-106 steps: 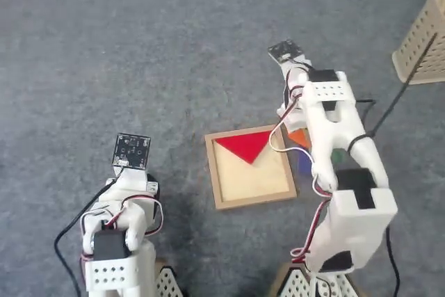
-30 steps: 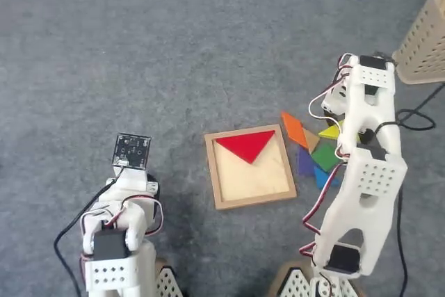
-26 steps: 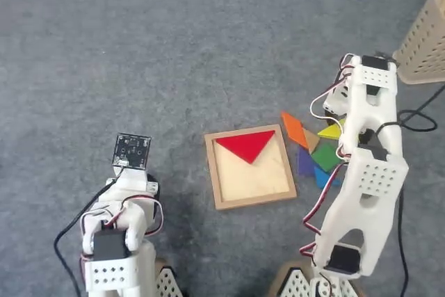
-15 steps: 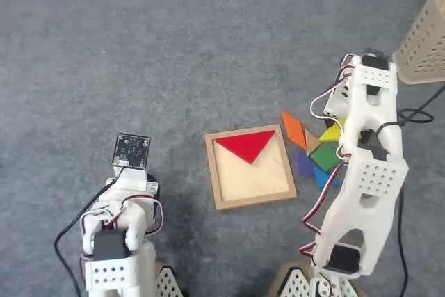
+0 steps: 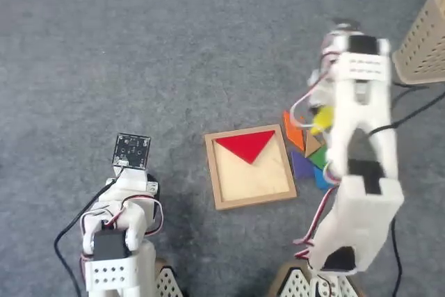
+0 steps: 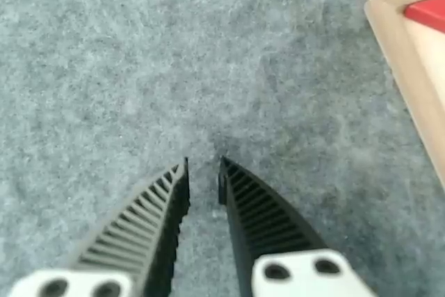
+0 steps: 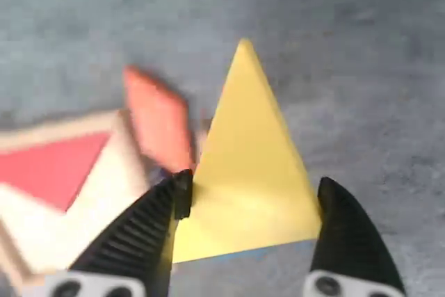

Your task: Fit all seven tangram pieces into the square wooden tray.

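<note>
Pinching yellow triangle [image 7: 243, 151], right pincer [image 7: 250, 196] near orange piece [image 7: 158, 119] beside tray [image 5: 213, 172]. Red triangle [image 5: 245, 145] in tray. Left pincer [image 6: 203, 168] almost pressed together, empty, over desk [image 6: 104, 67].

Your left gripper [image 6: 203, 165] hangs over the grey carpet [image 6: 139, 67], its black ribbed fingers [image 6: 156, 217] nearly together with nothing between them. Well apart from it you see a corner of the square wooden tray [image 6: 396, 53], with a flat red piece [image 6: 427, 13] inside.
</note>
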Motion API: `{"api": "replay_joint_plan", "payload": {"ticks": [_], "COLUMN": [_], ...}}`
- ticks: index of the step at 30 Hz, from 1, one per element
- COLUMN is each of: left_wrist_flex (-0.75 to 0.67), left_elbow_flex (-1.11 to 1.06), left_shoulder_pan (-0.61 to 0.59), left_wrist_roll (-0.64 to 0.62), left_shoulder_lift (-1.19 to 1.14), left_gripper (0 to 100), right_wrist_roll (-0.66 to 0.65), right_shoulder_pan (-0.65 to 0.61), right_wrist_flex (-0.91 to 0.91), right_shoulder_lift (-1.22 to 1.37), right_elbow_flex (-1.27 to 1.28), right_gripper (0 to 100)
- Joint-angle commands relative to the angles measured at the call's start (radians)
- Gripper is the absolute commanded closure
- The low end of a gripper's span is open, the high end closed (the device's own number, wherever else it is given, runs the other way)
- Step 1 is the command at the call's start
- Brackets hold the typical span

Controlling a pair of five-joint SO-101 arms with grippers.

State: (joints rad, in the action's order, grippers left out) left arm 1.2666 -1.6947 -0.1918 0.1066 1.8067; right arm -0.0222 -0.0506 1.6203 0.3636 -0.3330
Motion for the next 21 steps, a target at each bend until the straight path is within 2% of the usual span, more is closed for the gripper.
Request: {"api": "replay_joint_plan", "payload": {"ticks": [1, 6, 10, 21], "left_wrist_flex": [0.000, 0.000, 0.000, 0.000], "left_elbow_flex": [0.010, 0.010, 0.010, 0.010], "left_shoulder_pan": [0.003, 0.003, 0.003, 0.003], "left_wrist_roll": [-0.008, -0.008, -0.008, -0.008], "left_shoulder_lift": [0.021, 0.021, 0.021, 0.021], "left_gripper": [93, 93, 93, 93], "right_wrist_roll": [-0.031, -0.026, -0.034, -0.026], "right_shoulder_pan": [-0.163, -0.354, -0.456, -0.579], "right_wrist_flex": [-0.054, -0.219, -0.312, -0.341], "right_shoulder_lift": [-0.154, -0.248, -0.249, -0.150], "right_elbow_flex": [0.138, 0.382, 0.470, 0.488], "right_gripper": [81.4, 81.2, 81.4, 81.4]}}
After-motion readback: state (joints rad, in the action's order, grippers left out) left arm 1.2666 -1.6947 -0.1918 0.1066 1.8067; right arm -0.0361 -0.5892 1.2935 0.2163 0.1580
